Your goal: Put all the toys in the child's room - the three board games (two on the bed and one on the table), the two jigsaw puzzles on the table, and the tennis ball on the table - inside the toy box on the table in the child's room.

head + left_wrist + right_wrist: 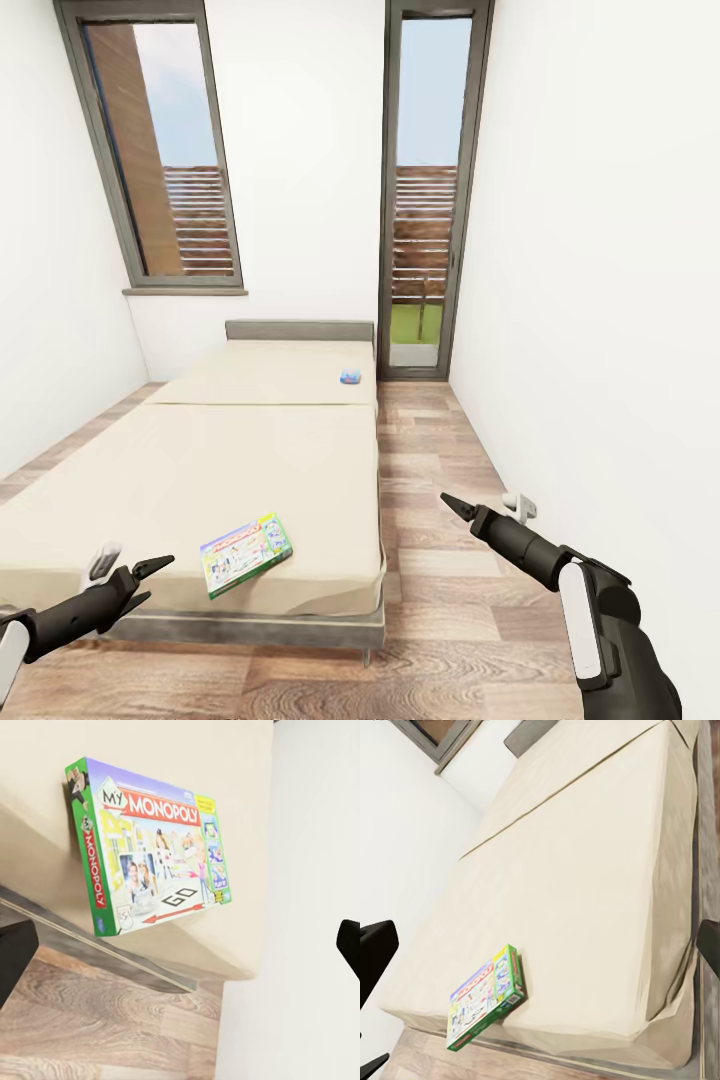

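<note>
Monopoly box (pixel 246 553) legible; far blue box (pixel 350 376) (tiny) unreadable on bed (pixel 200 470).

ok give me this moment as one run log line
phase: at bed | Monopoly game near foot edge, untouched | blue game near headboard | left gripper open, empty | right gripper empty, over floor

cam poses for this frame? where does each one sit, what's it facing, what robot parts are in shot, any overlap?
Head view: high on the robot, facing down the bed toward the windows; both arms and the left gripper and right gripper show.
Left wrist view: near the bed's foot, close on the Monopoly box; dark jaw tips at the edges.
Right wrist view: above the bed, looking down its mattress; jaw tips at the edges.
Shared: all three see the Monopoly box.
</note>
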Robot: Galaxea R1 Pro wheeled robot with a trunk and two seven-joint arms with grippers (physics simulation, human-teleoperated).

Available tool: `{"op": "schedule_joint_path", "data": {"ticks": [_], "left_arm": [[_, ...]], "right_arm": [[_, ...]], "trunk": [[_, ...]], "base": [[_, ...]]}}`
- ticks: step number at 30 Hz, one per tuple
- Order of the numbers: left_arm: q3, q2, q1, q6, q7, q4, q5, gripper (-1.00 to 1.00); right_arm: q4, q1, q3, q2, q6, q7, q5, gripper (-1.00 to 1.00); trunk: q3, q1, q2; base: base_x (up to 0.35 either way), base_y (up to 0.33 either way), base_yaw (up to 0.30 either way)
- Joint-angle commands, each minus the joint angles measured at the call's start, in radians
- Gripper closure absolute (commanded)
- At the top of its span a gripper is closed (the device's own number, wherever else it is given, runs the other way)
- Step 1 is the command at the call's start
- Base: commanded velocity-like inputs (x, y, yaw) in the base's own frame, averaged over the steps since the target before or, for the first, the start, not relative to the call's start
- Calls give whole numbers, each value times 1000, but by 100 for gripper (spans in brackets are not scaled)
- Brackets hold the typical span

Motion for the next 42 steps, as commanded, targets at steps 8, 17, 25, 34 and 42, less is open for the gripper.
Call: {"op": "schedule_joint_path", "data": {"ticks": [8,17,25,34,42], "left_arm": [[1,-1,-1,4,-4,0,1,-100],[1,-1,-1,5,-5,0,2,-100],[1,-1,-1,6,-5,0,3,-100],[1,-2,-1,10,-7,0,4,-100],[1,-3,-1,16,-18,0,5,-100]], "right_arm": [[-2,-1,-3,1,1,3,-1,-100],[-2,-1,-2,1,1,3,-1,-100],[-2,-1,-2,1,1,6,-1,-100],[-2,-1,-2,1,-1,7,-1,-100],[-2,-1,-2,1,-4,7,-1,-100]], "trunk": [[-26,31,-57],[-54,65,-120],[-79,96,-176],[-108,130,-239],[-133,161,-295]], "base": [[0,0,0],[0,0,0],[0,0,0],[0,0,0],[0,0,0]]}}
